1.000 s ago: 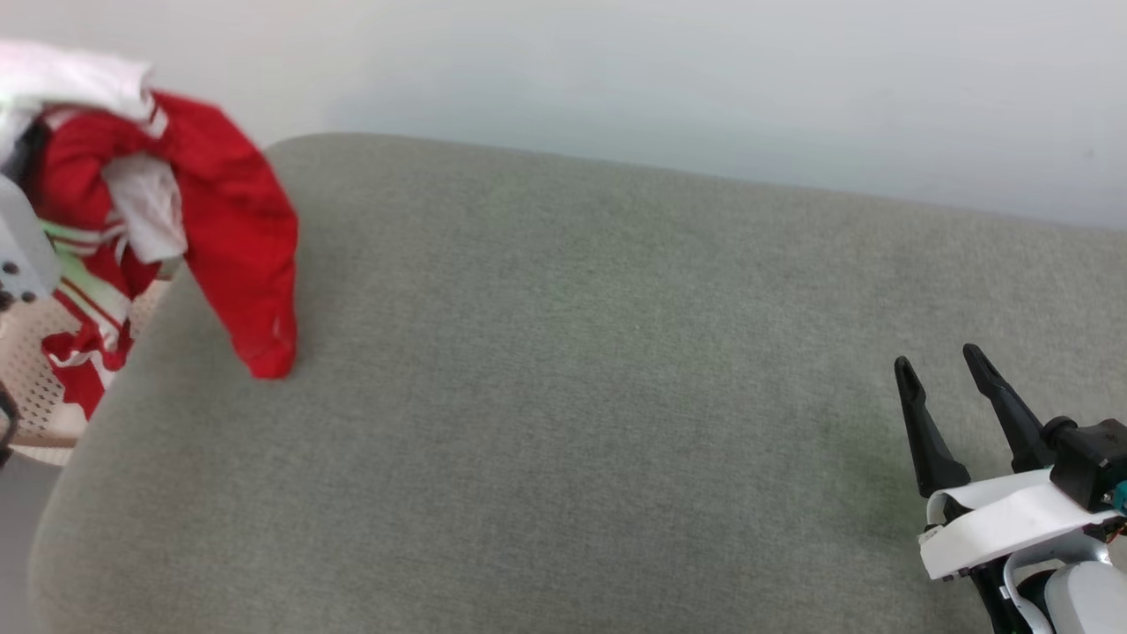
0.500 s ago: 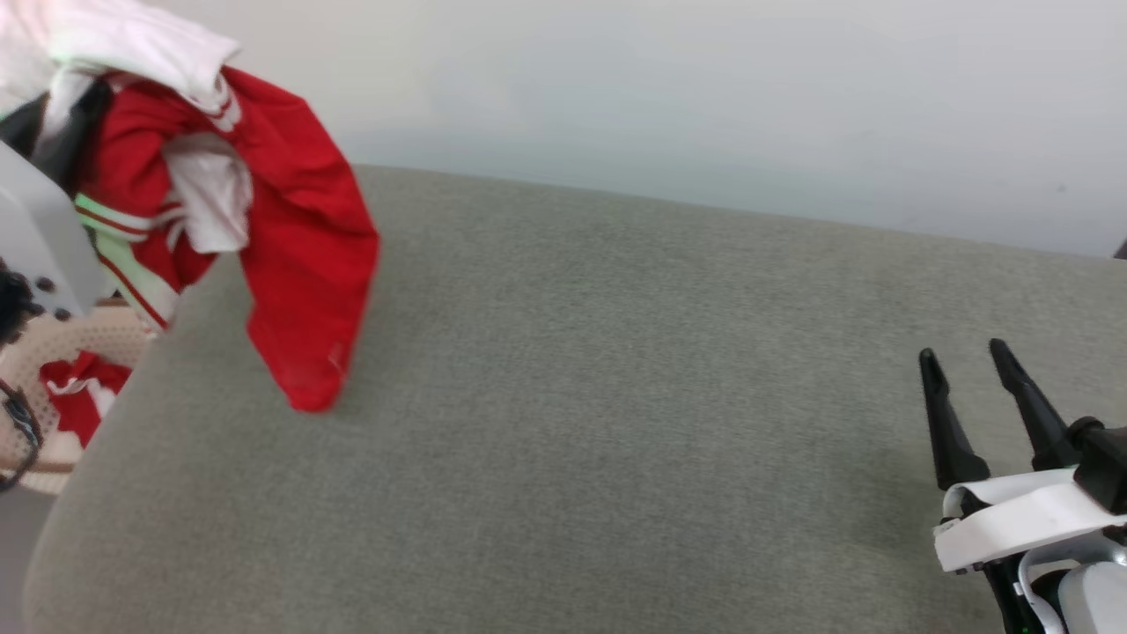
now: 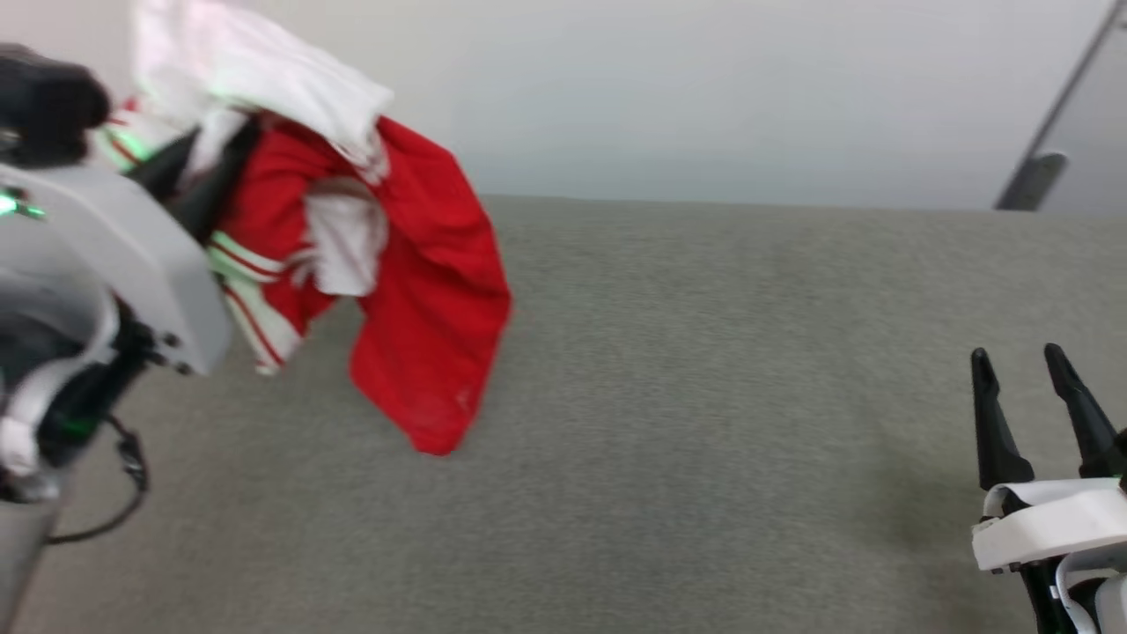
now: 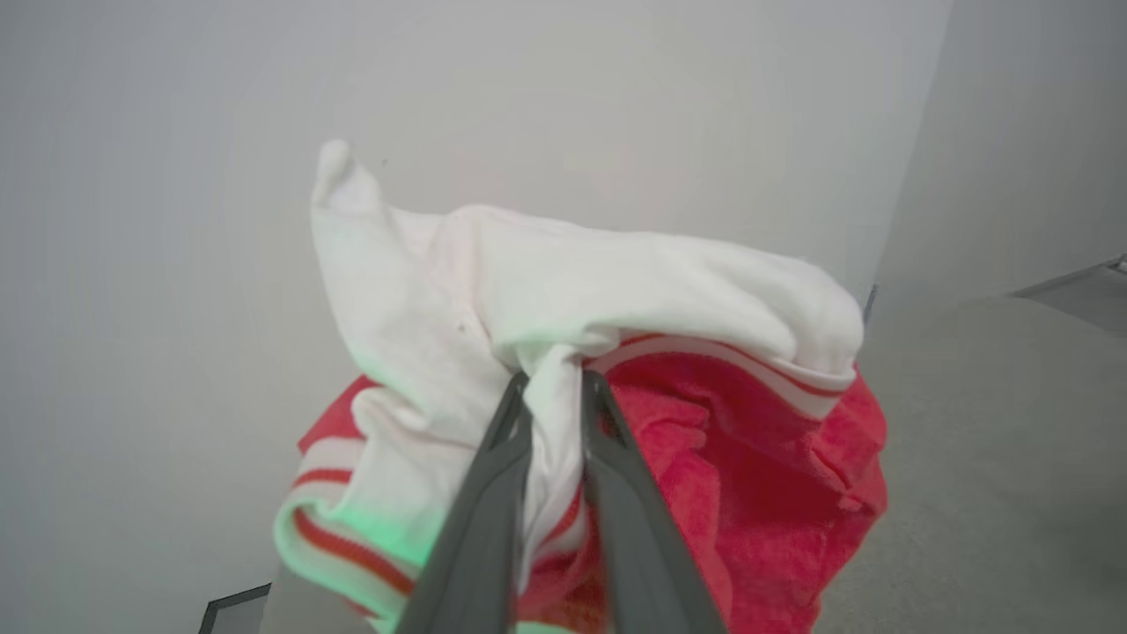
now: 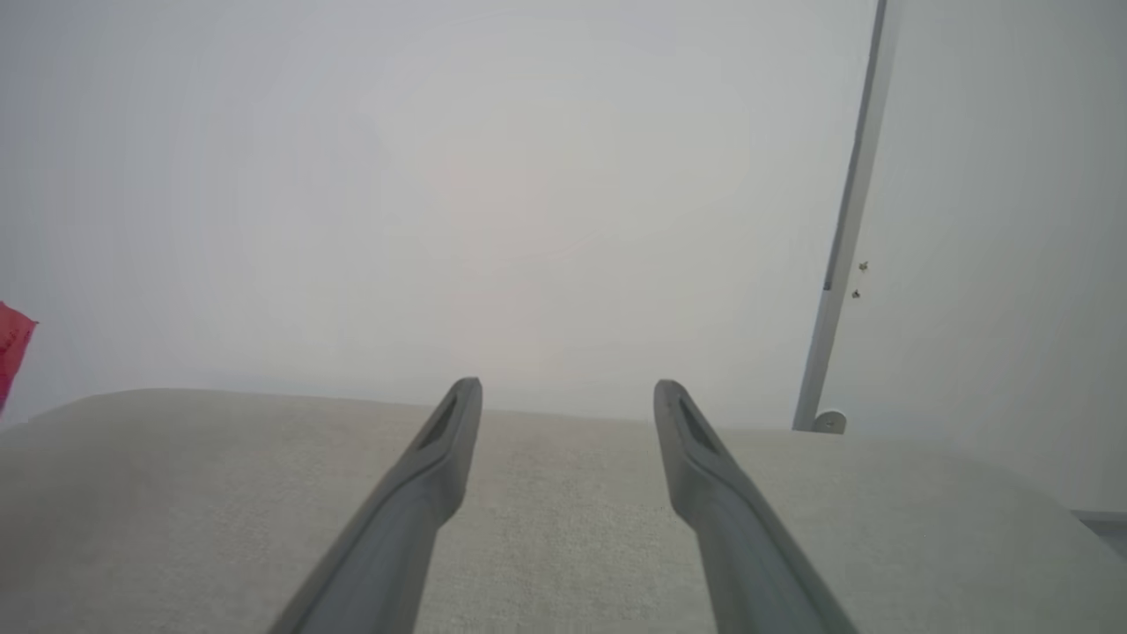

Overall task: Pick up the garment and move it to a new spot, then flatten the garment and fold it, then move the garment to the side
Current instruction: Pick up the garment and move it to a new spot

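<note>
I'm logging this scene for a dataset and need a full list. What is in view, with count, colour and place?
garment: one, bright red with white sleeve ends and striped trim, bunched and hanging at the left
padded surface: one, grey-green, spread below the garment and both arms
wall: one, pale grey, behind the surface
vertical strip: one, grey, on the wall at far right
left gripper: one, dark fingers, jaws shut on a white fold of the garment
right gripper: one, dark fingers, jaws open, lower right over the surface
</note>
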You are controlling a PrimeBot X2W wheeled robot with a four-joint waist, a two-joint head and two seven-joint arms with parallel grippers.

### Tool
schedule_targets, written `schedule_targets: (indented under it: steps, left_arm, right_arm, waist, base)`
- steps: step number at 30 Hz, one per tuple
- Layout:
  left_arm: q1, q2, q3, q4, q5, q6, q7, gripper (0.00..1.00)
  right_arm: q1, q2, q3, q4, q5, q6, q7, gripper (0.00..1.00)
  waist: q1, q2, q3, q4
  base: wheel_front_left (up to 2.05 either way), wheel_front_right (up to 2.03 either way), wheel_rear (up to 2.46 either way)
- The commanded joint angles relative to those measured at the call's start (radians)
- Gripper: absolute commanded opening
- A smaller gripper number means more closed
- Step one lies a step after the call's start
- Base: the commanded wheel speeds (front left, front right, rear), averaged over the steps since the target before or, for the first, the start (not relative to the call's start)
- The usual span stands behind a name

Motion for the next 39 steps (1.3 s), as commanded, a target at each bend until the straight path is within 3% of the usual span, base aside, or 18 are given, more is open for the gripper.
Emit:
schedule_targets:
  steps: [1,13,21,34,36,37,39]
  left_arm:
    - [0.003,-0.017,-0.011,-0.01,0.0,0.001,0.007,0.0]
    - [0.034,-0.146,-0.188,0.06,0.015,-0.029,0.036,0.0]
    - [0.103,-0.216,-0.295,0.258,0.008,-0.079,0.019,0.0]
    - [0.124,-0.309,-0.386,0.583,-0.002,-0.148,-0.007,0.0]
    - [0.122,-0.322,-0.405,0.631,0.003,-0.156,-0.006,0.12]
    - [0.12,-0.331,-0.411,0.653,-0.003,-0.162,-0.004,0.39]
    - [0.115,-0.345,-0.42,0.689,-0.013,-0.169,-0.004,0.5]
  right_arm:
    - [0.014,0.004,-0.01,-0.003,-0.009,-0.001,-0.002,1.0]
    - [0.022,0.041,-0.049,0.013,-0.021,-0.001,-0.01,1.0]
    - [0.012,0.063,-0.021,0.032,-0.021,-0.001,-0.016,1.0]
    - [-0.008,0.059,0.027,0.061,-0.008,-0.001,-0.021,1.0]
    - [-0.013,0.057,0.032,0.066,-0.005,-0.001,-0.021,1.0]
    - [-0.013,0.056,0.034,0.068,-0.005,-0.001,-0.021,1.0]
    - [-0.014,0.054,0.04,0.072,-0.004,-0.001,-0.021,1.0]
  waist:
    - [0.0,0.0,0.014,-0.065]
    - [0.0,0.0,0.053,-0.182]
    - [0.0,0.0,0.077,-0.212]
    - [0.0,0.0,0.087,-0.226]
    - [0.0,0.0,0.085,-0.225]
    - [0.0,0.0,0.083,-0.223]
    - [0.0,0.0,0.078,-0.219]
  base:
    - [0.0,0.0,0.0]
    - [0.0,0.0,0.0]
    - [0.0,0.0,0.0]
    - [0.0,0.0,0.0]
    - [0.0,0.0,0.0]
    - [0.0,0.0,0.0]
    - [0.0,0.0,0.0]
